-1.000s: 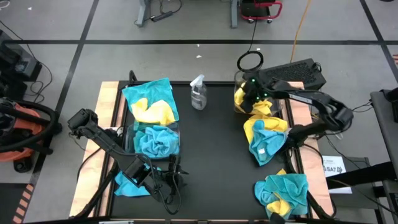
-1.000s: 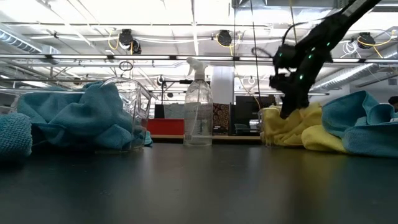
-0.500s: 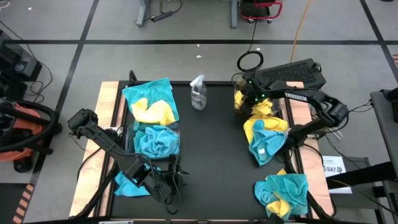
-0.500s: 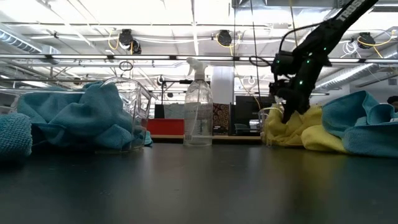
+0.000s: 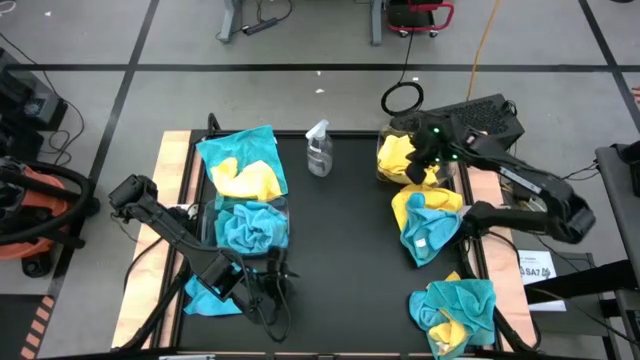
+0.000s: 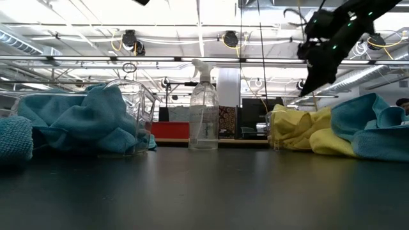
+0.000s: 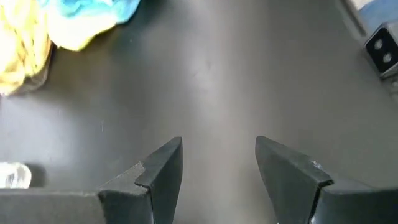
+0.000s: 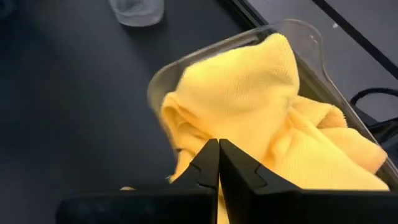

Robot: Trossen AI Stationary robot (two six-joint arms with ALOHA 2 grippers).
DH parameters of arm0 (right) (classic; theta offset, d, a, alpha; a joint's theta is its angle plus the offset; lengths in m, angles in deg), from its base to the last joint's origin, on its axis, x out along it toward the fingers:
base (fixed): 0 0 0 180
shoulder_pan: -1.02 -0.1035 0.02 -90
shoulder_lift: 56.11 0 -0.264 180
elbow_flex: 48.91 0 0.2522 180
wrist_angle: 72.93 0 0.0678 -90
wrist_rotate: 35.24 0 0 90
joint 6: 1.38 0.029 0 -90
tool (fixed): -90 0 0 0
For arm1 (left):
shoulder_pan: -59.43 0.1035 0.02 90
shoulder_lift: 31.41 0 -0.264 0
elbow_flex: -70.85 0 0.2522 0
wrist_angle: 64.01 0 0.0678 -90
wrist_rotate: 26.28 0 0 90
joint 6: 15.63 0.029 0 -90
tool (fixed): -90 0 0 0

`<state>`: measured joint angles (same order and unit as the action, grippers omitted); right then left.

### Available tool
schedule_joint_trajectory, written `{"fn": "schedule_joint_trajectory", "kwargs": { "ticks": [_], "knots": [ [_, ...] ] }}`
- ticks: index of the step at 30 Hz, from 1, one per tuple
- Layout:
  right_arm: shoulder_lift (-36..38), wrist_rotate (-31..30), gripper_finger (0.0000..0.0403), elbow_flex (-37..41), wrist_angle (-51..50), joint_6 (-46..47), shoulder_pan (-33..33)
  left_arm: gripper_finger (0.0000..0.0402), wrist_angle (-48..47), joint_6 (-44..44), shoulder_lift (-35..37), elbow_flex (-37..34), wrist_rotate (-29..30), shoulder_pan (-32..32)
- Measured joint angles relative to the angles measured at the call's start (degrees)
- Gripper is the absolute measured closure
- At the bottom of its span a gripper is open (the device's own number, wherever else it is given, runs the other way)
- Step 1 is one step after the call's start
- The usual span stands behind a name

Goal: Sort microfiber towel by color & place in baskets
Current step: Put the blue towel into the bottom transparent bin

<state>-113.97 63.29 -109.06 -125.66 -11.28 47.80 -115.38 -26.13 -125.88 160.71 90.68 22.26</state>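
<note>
Between picks — right hand [image 8: 217,163] pinched shut and empty above the far-right basket [image 5: 385,152] of yellow towels [image 5: 400,160]. Next: fetching from the mixed pile [image 5: 428,222] beside it. Left hand [image 7: 219,168] parted, idle over the desk [image 5: 345,230].

Teal basket [image 5: 282,213] walls barely traceable, spray bottle [image 8: 137,9] cut by frame edge — label unreadable
</note>
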Motion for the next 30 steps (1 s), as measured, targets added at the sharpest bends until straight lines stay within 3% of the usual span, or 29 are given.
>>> {"fn": "schedule_joint_trajectory", "kwargs": {
  "ticks": [4, 9, 20, 30],
  "knots": [
    [4.77, 0.83, 0.0393, 0.01, -2.63, -0.20, -0.02, 0.0193, -3.23, -2.80, -0.01, 0.00, -1.93, 0.00],
    [9.05, 1.09, 0.0349, 0.00, -4.70, 0.18, -0.02, 0.0193, -8.45, -7.68, -0.02, 0.00, -6.13, 0.00],
    [13.39, 15.10, 0.0218, 0.00, -6.12, 3.26, -0.22, 0.0194, -20.88, -21.09, -0.02, 0.00, -16.49, -4.12],
    [16.80, 15.91, 0.0178, 0.02, -2.47, 3.09, -7.26, 0.0194, -22.94, -34.24, -0.02, -2.57, -17.82, -11.13]
  ]
}}
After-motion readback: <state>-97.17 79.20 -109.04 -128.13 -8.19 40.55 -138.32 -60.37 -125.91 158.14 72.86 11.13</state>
